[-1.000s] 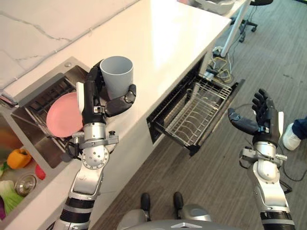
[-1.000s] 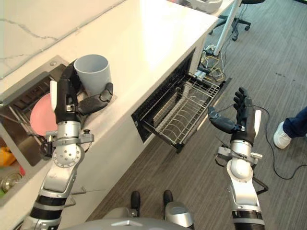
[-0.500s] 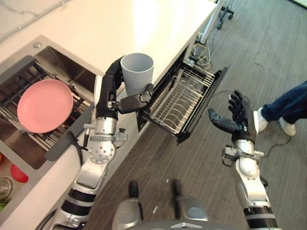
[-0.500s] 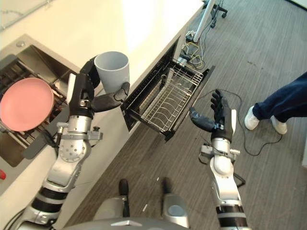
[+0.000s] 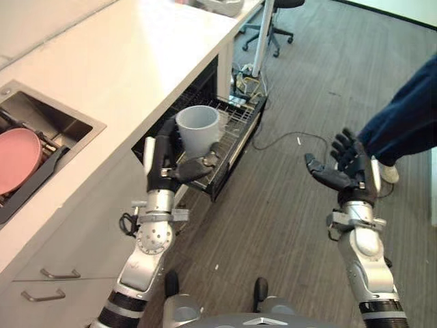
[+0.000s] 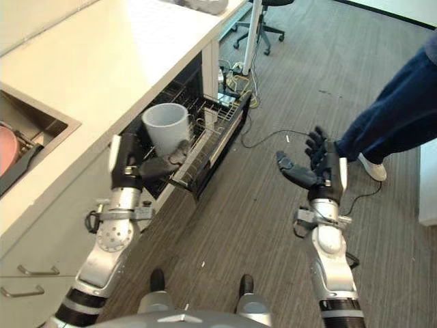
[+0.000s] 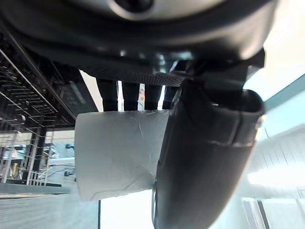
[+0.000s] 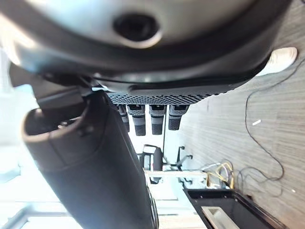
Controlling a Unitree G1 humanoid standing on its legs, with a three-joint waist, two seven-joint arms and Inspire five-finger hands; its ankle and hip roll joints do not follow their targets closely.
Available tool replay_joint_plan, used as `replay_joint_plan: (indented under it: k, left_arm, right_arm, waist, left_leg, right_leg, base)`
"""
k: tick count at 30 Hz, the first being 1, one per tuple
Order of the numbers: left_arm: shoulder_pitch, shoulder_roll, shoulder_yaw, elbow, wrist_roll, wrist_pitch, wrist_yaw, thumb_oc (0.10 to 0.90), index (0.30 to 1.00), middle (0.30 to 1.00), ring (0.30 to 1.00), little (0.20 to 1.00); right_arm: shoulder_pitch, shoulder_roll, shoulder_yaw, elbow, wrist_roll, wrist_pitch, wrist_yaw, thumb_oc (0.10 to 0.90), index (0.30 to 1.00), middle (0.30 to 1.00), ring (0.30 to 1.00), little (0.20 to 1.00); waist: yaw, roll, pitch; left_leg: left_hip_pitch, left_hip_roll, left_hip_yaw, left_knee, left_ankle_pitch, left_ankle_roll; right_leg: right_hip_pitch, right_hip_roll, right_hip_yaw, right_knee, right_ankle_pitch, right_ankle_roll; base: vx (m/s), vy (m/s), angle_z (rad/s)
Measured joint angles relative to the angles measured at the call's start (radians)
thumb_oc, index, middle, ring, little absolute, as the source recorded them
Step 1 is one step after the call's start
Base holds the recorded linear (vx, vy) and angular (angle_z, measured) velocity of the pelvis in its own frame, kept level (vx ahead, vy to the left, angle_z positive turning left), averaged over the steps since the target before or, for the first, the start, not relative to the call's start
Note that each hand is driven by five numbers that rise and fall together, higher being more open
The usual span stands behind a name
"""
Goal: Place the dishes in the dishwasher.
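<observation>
A: L robot hand?
B: Was wrapped round the grey cup, thumb across its side, mouth up, held over the front edge of the pulled-out dishwasher rack.
A: R robot hand?
B: Fingers spread, holding nothing, up over the floor, well apart from the rack.
A: Further back?
B: Pink plate sat in the sink, set in the counter. Person's leg at far right.

no legible text, labels or numbers anywhere: grey cup, dishwasher rack, counter and pink plate all blank.
</observation>
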Motion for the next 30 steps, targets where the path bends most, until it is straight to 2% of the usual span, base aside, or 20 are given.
replay_joint_plan:
  k: [2,6,8,11,12,14,18,20,30]
  left_arm:
    - [-0.085,-0.015,-0.010,0.040,0.017,0.002,0.012,0.400,0.300,0.300,0.300,0.300]
    - [-0.102,-0.016,0.006,0.049,0.036,0.010,0.048,0.400,0.300,0.300,0.300,0.300]
    - [-0.106,-0.007,0.007,0.049,0.084,0.017,0.057,0.400,0.300,0.300,0.300,0.300]
    - [-0.107,0.000,0.006,0.052,0.177,0.034,0.079,0.400,0.300,0.300,0.300,0.300]
    - [-0.107,0.000,0.004,0.055,0.213,0.045,0.083,0.400,0.300,0.300,0.300,0.300]
    - [-0.110,0.000,-0.001,0.063,0.240,0.056,0.084,0.400,0.300,0.300,0.300,0.300]
    - [-0.110,0.024,-0.031,0.075,0.313,0.066,0.087,0.400,0.300,0.300,0.300,0.300]
    - [-0.110,0.041,-0.045,0.076,0.339,0.065,0.086,0.400,0.300,0.300,0.300,0.300]
    - [-0.110,0.046,-0.064,0.082,0.382,0.066,0.087,0.400,0.300,0.300,0.300,0.300]
  right_arm:
    - [-0.008,0.000,0.032,-0.006,0.037,-0.008,-0.003,0.800,0.900,0.900,0.900,0.900]
    - [-0.058,0.000,0.176,-0.016,0.064,-0.008,0.013,0.800,0.900,0.900,0.900,0.900]
    - [-0.076,0.002,0.203,-0.029,0.073,-0.008,0.038,0.800,0.900,0.900,0.900,0.900]
    - [-0.121,0.039,0.239,-0.092,0.179,-0.010,0.048,0.800,0.900,0.900,0.900,0.900]
    - [-0.147,0.074,0.266,-0.129,0.234,-0.019,0.046,0.800,0.900,0.900,0.900,0.900]
    - [-0.170,0.079,0.292,-0.151,0.260,-0.022,0.047,0.800,0.900,0.900,0.900,0.900]
    - [-0.192,0.075,0.314,-0.171,0.260,-0.033,0.067,0.800,0.900,0.900,0.900,0.900]
    - [-0.192,0.078,0.318,-0.167,0.260,-0.033,0.067,0.800,0.900,0.900,0.900,0.900]
    - [-0.182,0.080,0.365,-0.118,0.252,-0.025,0.055,0.800,0.900,0.900,0.900,0.900]
  waist:
    - [0.000,0.019,-0.004]
    - [0.012,0.045,-0.018]
    - [0.021,0.048,-0.020]
    - [0.028,0.047,-0.021]
    - [0.029,0.044,-0.021]
    - [0.028,0.040,-0.021]
    - [0.033,0.000,-0.043]
    - [0.030,-0.012,-0.050]
    - [0.030,-0.016,-0.054]
  left_leg:
    - [-0.020,-0.007,-0.015,0.000,0.010,0.008]
    - [-0.013,-0.011,-0.018,0.000,0.013,0.013]
    - [-0.008,-0.014,-0.019,0.000,0.014,0.011]
    - [0.001,-0.033,-0.017,0.000,0.015,0.009]
    - [0.003,-0.042,-0.016,0.000,0.015,0.010]
    - [0.014,-0.047,-0.012,0.000,0.015,0.010]
    - [0.017,-0.050,-0.011,0.000,0.013,0.011]
    - [0.019,-0.052,-0.009,0.000,0.010,0.016]
    - [0.029,-0.055,0.002,0.000,0.012,0.019]
  right_leg:
    - [-0.001,-0.007,-0.021,-0.003,0.003,0.007]
    - [0.006,-0.011,-0.024,-0.003,0.008,0.001]
    - [0.013,-0.014,-0.025,0.000,0.008,0.001]
    - [0.022,-0.033,-0.026,0.001,0.007,0.005]
    - [0.025,-0.042,-0.025,0.001,0.009,0.009]
    - [0.033,-0.046,-0.023,0.002,0.010,0.010]
    - [0.036,-0.050,-0.023,0.001,0.007,0.014]
    - [0.036,-0.053,-0.021,0.001,0.007,0.015]
    - [0.037,-0.056,-0.009,0.001,0.012,0.018]
  base:
    - [-0.02,-0.003,0.23]
    - [0.04,0.027,0.08]
    - [0.05,0.062,0.01]
    - [0.03,0.058,0.02]
    - [0.02,0.046,0.01]
    - [0.00,0.016,-0.01]
    - [0.00,0.029,0.00]
    - [-0.01,0.006,-0.02]
    - [-0.01,0.008,-0.02]
